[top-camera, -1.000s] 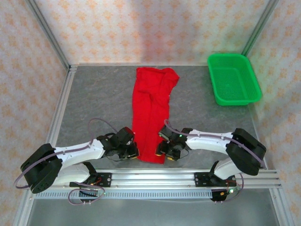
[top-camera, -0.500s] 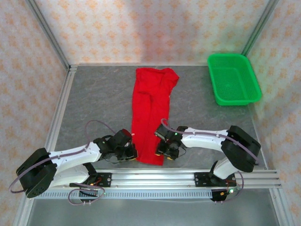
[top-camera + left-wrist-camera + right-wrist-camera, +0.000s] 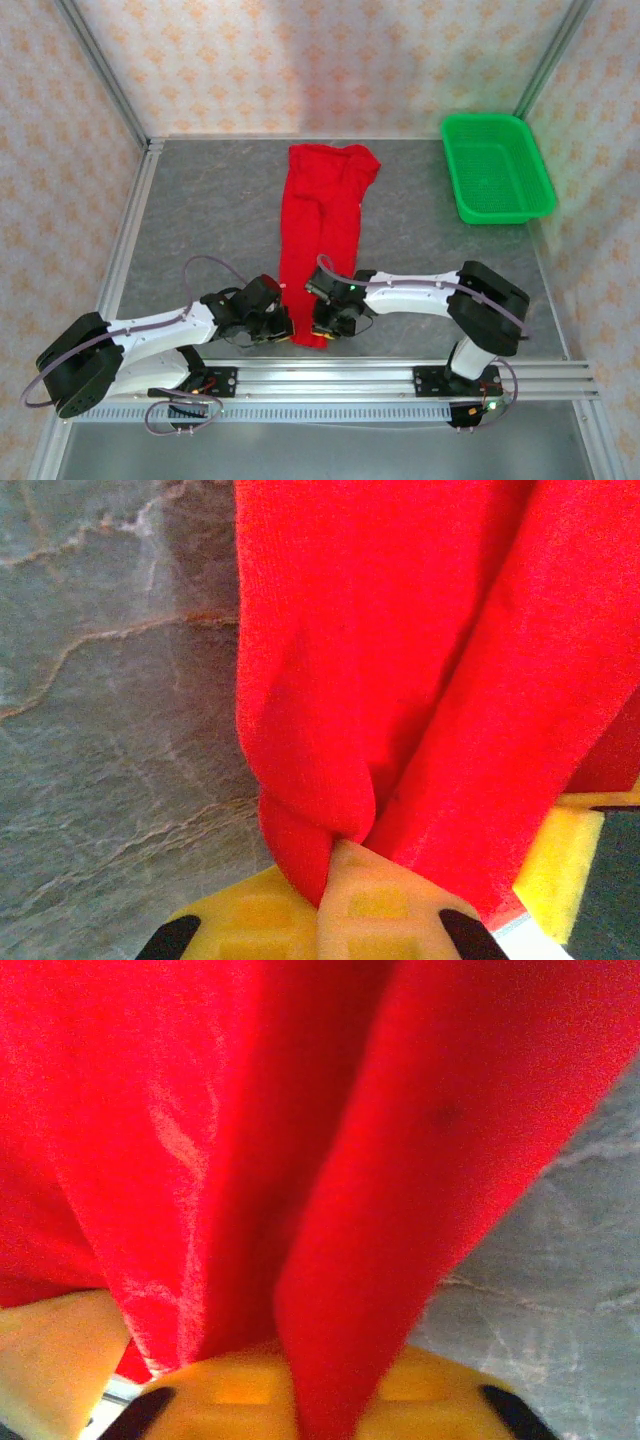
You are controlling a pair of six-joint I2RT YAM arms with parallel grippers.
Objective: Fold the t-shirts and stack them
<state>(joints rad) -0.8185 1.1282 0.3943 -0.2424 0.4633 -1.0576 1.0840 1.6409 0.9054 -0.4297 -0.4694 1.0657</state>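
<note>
**Two-arm rig, from above and from each wrist.** At the near edge, both arms reach inward from their bases by the aluminium rail (image 3: 400, 372). They meet low over the grey, stone-patterned table (image 3: 200, 220).

The left gripper (image 3: 283, 330) and the right gripper (image 3: 322, 328) sit close together at the near hem of the t-shirt (image 3: 320, 225), one at each side of it.

- **Left wrist view:** the yellow pads (image 3: 250, 920) are pressed together on a bunched fold of red cloth, which rises from the seam between them. A further yellow pad shows at the right edge, just beside the cloth.
- **Right wrist view:** the yellow fingers (image 3: 440, 1390) likewise pinch a ridge of the red cloth, which runs down between them. Grey table surface shows to the right of it.

Only plain red fabric can be made out (no print or lettering is visible in any view).

The garment lies at the middle of the table as a long, narrow strip folded lengthwise. It runs from the grippers away toward the back wall (image 3: 330, 60). Its near end is gathered narrow between the two grippers. Its far end is broader and rumpled, near the table's back edge.

Beyond and to the right, well apart from the shirt, a green mesh basket (image 3: 495, 205) stands in the far right corner, close to the patterned side wall.
</note>
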